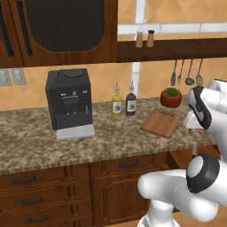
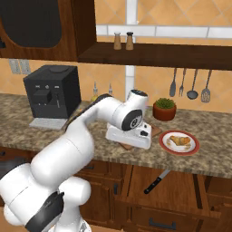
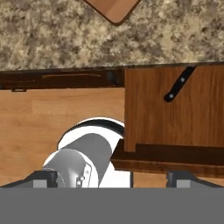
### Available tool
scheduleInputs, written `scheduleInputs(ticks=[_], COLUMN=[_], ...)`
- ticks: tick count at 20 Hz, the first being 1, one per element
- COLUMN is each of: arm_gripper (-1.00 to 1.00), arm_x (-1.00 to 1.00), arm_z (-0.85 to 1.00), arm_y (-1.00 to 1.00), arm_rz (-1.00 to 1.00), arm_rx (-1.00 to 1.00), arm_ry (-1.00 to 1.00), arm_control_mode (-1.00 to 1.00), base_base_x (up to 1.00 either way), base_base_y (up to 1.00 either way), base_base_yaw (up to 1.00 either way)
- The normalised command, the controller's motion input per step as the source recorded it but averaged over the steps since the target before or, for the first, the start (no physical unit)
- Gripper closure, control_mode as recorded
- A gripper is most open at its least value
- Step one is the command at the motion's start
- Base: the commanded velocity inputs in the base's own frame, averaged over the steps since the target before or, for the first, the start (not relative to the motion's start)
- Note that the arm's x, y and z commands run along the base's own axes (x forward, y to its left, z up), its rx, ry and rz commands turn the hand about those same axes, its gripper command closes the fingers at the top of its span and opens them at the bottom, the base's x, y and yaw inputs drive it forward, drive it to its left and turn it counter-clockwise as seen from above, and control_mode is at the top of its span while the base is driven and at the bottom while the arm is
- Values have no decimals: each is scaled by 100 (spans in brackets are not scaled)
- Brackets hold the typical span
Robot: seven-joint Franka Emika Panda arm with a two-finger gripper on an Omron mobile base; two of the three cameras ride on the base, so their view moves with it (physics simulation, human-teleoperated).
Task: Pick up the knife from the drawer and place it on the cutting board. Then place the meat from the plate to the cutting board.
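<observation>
knife [image 2: 156,182] lies in open drawer [image 2: 181,192]; meat [image 2: 180,142] on plate [image 2: 163,136].

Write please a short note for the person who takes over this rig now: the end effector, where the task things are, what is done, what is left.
End effector: open, holding nothing, high up, to the left of the open wooden drawer.
Small knife with dark handle and grey blade: lying in that drawer, near its back, untouched.
Flat reddish-brown wooden cutting board: on the speckled stone countertop, nothing on it.
Round white plate with red rim: on the countertop right of the board, the cooked brown meat on it.
Done: drawer open.
Left: grasp the knife, put it on the board, then move the meat to the board.
</observation>
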Motion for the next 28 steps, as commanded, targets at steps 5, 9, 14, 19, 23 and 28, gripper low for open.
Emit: scheduleInputs(ticks=[5,9,14,19,23,28], arm_gripper=[-100,-100,-100,-100,-100,-100], arm_x=[0,0,6,6,0,2], arm_z=[-65,-53,-51,-31,0,-35], arm_y=[-65,-43,-33,-7,0,-2], arm_rz=[0,0,0,0,0,0], arm_rx=[1,1,2,5,5,0], arm_ry=[18,19,18,3,0,2], arm_control_mode=[-100,-100,-100,-100,-100,-100], base_base_x=[0,0,0,0,0,0], base_base_y=[0,0,0,0,0,0], base_base_yaw=[0,0,0,0,0,0])
